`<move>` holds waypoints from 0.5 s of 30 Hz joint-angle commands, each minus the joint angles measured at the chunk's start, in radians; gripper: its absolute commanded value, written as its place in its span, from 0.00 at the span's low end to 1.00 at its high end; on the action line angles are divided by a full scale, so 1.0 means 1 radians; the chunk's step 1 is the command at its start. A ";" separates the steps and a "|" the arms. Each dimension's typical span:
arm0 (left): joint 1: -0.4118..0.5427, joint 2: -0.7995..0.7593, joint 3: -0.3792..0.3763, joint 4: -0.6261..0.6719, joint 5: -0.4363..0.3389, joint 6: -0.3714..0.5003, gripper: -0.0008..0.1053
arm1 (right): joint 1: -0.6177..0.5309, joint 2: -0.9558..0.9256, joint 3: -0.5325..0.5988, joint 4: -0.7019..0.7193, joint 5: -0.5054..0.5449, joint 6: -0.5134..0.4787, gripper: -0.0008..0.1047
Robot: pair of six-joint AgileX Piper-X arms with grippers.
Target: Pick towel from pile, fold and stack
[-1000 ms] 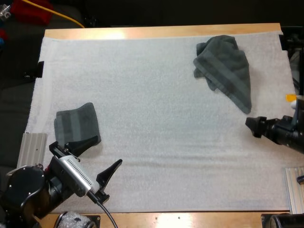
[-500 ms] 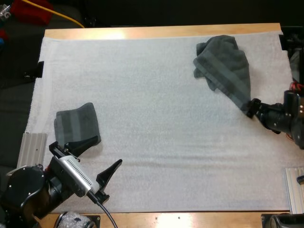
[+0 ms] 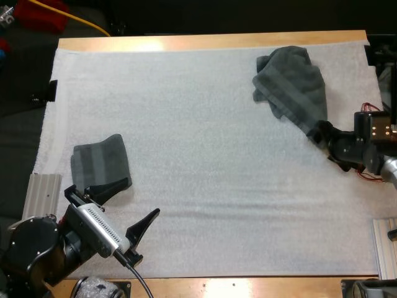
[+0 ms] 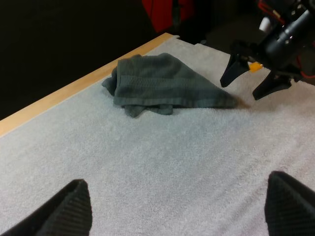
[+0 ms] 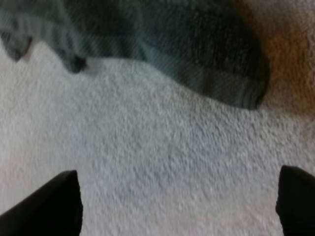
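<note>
Wooden desk (image 3: pixel 217 41), pale rim showing along its far and near sides, darkness beyond the far edge. Over nearly all of it, white mat (image 3: pixel 198 186), nubbly and lying flat.

On the mat's far right, crumpled towel (image 3: pixel 291 84), dark grey-green, bunched at its far end and tapering to a point toward the near right. Well apart from it, near the mat's left edge, folded towel (image 3: pixel 99 162) of the same colour, flat as a small rectangle (one layer or several, impossible to tell).

At the near left, left pincer (image 3: pixel 142 197), spread wide with nothing between its fingers, just on the near side of the folded towel. From above, one finger crossing that towel's near edge; touching or not, cannot tell. From its own wrist camera, bare mat ahead and the crumpled towel (image 4: pixel 162 83) far off.

At the crumpled towel's pointed tip, right pincer (image 3: pixel 319 136), seen from across the mat (image 4: pixel 240 89) right beside the cloth. In its wrist view, fingers standing far apart and clear of the cloth, holding nothing, towel tip (image 5: pixel 231 83) just ahead of them.

Off the mat's left edge, ribbed metal plate (image 3: pixel 42 194) beside the left arm.

Changed from a second earlier: only the right pincer, then over bare mat nearer the desk's front, now up against the towel's tip. Both towels and the left pincer exactly where they were.
</note>
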 commanded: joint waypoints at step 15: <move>-0.003 0.002 -0.007 -0.010 0.008 0.001 0.66 | -0.014 0.127 -0.010 -0.155 0.024 0.101 0.75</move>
